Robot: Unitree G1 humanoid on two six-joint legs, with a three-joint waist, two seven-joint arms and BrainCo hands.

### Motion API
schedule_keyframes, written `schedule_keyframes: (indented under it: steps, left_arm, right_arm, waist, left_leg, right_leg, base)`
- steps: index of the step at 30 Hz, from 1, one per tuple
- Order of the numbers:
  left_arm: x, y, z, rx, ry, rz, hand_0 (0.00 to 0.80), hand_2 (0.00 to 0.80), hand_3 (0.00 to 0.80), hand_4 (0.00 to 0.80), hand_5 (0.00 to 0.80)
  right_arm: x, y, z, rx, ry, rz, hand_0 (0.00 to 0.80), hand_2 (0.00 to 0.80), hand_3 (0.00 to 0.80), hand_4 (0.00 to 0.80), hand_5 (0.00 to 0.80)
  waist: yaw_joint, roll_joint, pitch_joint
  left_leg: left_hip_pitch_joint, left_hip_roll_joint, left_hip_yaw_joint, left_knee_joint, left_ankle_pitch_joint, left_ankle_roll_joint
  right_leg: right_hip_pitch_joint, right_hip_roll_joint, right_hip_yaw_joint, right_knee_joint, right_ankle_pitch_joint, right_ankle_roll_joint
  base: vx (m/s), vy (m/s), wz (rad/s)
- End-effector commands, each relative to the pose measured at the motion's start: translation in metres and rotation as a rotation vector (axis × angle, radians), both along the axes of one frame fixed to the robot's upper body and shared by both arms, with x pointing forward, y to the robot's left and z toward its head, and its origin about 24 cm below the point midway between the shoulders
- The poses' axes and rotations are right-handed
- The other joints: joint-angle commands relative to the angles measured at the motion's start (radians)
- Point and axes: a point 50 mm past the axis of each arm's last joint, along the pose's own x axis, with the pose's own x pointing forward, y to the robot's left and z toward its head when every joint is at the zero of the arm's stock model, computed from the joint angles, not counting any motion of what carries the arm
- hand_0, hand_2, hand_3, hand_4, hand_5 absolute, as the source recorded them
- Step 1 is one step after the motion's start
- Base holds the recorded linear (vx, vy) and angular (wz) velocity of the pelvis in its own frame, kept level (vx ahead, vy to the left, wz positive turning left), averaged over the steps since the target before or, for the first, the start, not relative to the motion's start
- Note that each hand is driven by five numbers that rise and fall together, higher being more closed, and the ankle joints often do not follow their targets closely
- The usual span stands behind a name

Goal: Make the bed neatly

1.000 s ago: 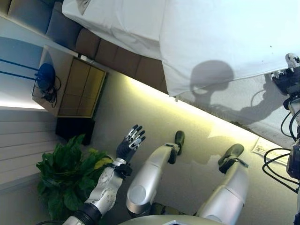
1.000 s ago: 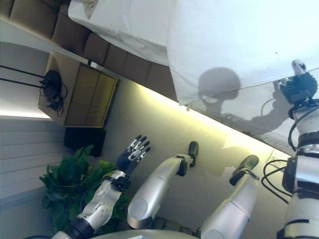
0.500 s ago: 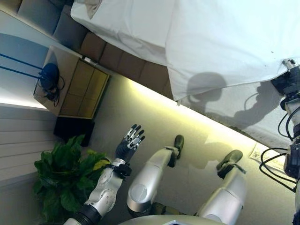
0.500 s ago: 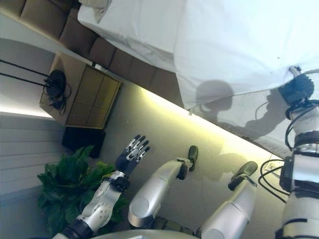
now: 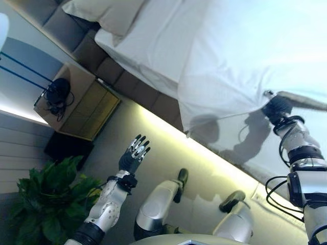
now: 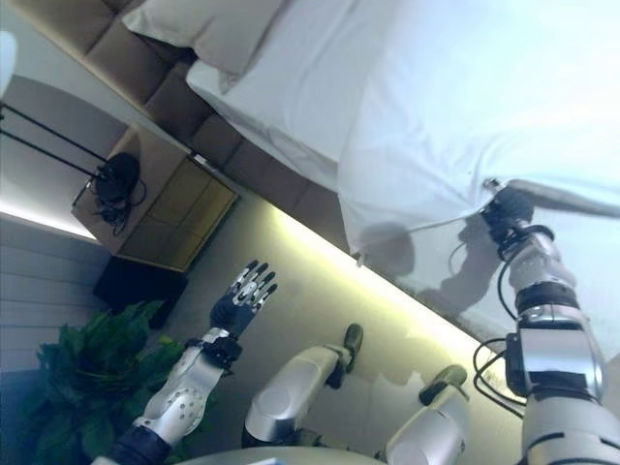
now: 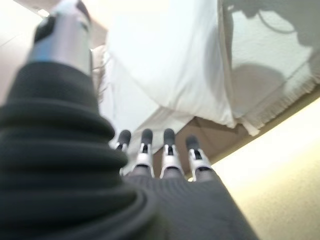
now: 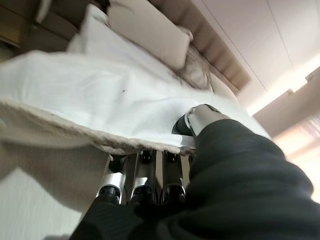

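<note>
Since a second ago the right hand (image 6: 506, 207) has carried the edge of the white duvet (image 5: 245, 56) up and further onto the bed (image 5: 153, 48), and the head camera has swung with it, so a pillow (image 5: 110, 15) at the headboard end now shows. The right wrist view shows this hand's fingers under the duvet's hem with the thumb on top, pinching the cloth. The lifted hem hangs above the lighter sheet (image 5: 286, 138) beneath, so I judge the cover is mid-pull toward the pillow end and not yet laid flat. The left hand (image 5: 133, 153) hovers well away from the bed, over the floor, its fingers straight and spread, holding nothing. Counted: one duvet, one sheet beneath it, one pillow plainly seen from the head, though the right wrist view suggests at least two stacked there; one bedside cabinet (image 5: 82, 109) beside the bed's head and one leafy plant (image 5: 48, 204) nearer to me.
</note>
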Motion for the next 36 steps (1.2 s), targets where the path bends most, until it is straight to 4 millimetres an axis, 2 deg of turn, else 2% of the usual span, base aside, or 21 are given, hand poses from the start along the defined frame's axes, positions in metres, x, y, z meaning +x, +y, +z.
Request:
schedule_keyframes:
  steps: [1, 5, 9, 13, 22, 27, 28, 36]
  left_arm:
    - [-0.007, 0.011, 0.000, 0.077, 0.000, 0.004, 0.000, 0.000, 0.000, 0.000, 0.000]
    - [-0.016, 0.014, -0.011, 0.078, 0.074, 0.022, 0.000, 0.000, 0.000, 0.000, 0.000]
    - [-0.024, 0.011, -0.024, 0.091, 0.150, 0.027, 0.000, 0.000, 0.000, 0.000, 0.000]
    - [-0.029, 0.010, -0.030, 0.113, 0.183, 0.013, 0.000, 0.000, 0.000, 0.000, 0.000]
    - [-0.041, 0.024, -0.035, 0.146, 0.242, -0.002, 0.000, 0.000, 0.000, 0.000, 0.000]
    - [-0.048, 0.027, -0.038, 0.142, 0.257, -0.024, 0.000, 0.000, 0.000, 0.000, 0.000]
    - [-0.049, 0.028, -0.038, 0.144, 0.259, -0.028, 0.000, 0.000, 0.000, 0.000, 0.000]
    - [-0.041, 0.035, -0.029, 0.158, 0.250, -0.018, 0.000, 0.000, 0.000, 0.000, 0.000]
  right_arm:
    - [0.011, 0.035, 0.004, -0.014, -0.038, 0.142, 0.800, 0.800, 0.800, 0.800, 0.800]
    - [0.010, 0.066, -0.018, 0.040, 0.018, 0.231, 0.800, 0.800, 0.800, 0.800, 0.800]
    - [0.013, 0.104, -0.032, 0.009, 0.060, 0.335, 0.800, 0.800, 0.800, 0.800, 0.800]
    - [0.019, 0.135, -0.027, -0.014, 0.070, 0.432, 0.800, 0.800, 0.800, 0.800, 0.800]
    - [0.027, 0.185, -0.013, 0.020, 0.048, 0.600, 0.800, 0.800, 0.800, 0.800, 0.800]
    - [0.032, 0.193, -0.007, -0.022, 0.043, 0.578, 0.800, 0.800, 0.800, 0.800, 0.800]
    - [0.034, 0.193, -0.002, -0.008, 0.023, 0.563, 0.800, 0.800, 0.800, 0.800, 0.800]
    - [0.055, 0.185, 0.046, -0.022, -0.103, 0.438, 0.800, 0.800, 0.800, 0.800, 0.800]
  waist:
    - [0.060, -0.051, -0.056]
    - [0.090, -0.075, -0.096]
    - [0.125, -0.099, -0.122]
    - [0.154, -0.110, -0.130]
    - [0.227, -0.108, -0.157]
    - [0.249, -0.100, -0.160]
    - [0.254, -0.099, -0.164]
    - [0.271, -0.108, -0.182]
  left_leg:
    - [0.018, 0.065, -0.043, 0.028, 0.013, -0.037]
    - [0.089, 0.053, -0.064, 0.000, 0.004, -0.026]
    - [0.139, 0.038, -0.089, -0.013, -0.001, -0.022]
    - [0.160, 0.034, -0.113, -0.015, 0.003, -0.022]
    - [0.137, 0.021, -0.154, 0.008, 0.031, -0.035]
    - [0.121, 0.022, -0.161, 0.025, 0.041, -0.043]
    - [0.128, 0.034, -0.164, 0.028, 0.024, -0.053]
    - [0.112, 0.043, -0.167, 0.024, 0.040, -0.061]
  right_leg:
    - [0.136, -0.080, 0.030, -0.184, 0.298, 0.106]
    - [0.237, -0.084, -0.005, -0.204, 0.305, 0.112]
    - [0.322, -0.084, -0.038, -0.232, 0.316, 0.118]
    - [0.371, -0.091, -0.062, -0.238, 0.316, 0.124]
    - [0.471, -0.100, -0.143, -0.253, 0.315, 0.144]
    - [0.506, -0.094, -0.182, -0.277, 0.308, 0.146]
    - [0.520, -0.081, -0.178, -0.280, 0.285, 0.146]
    - [0.561, -0.062, -0.206, -0.303, 0.293, 0.146]
  base:
    - [0.192, 0.066, 0.35]
    - [0.185, 0.075, 0.42]
    - [0.173, 0.065, 0.30]
    - [0.112, 0.066, 0.29]
    - [0.076, 0.054, 0.24]
    - [0.023, 0.024, 0.15]
    - [0.052, -0.045, 0.10]
    - [-0.017, 0.006, 0.06]
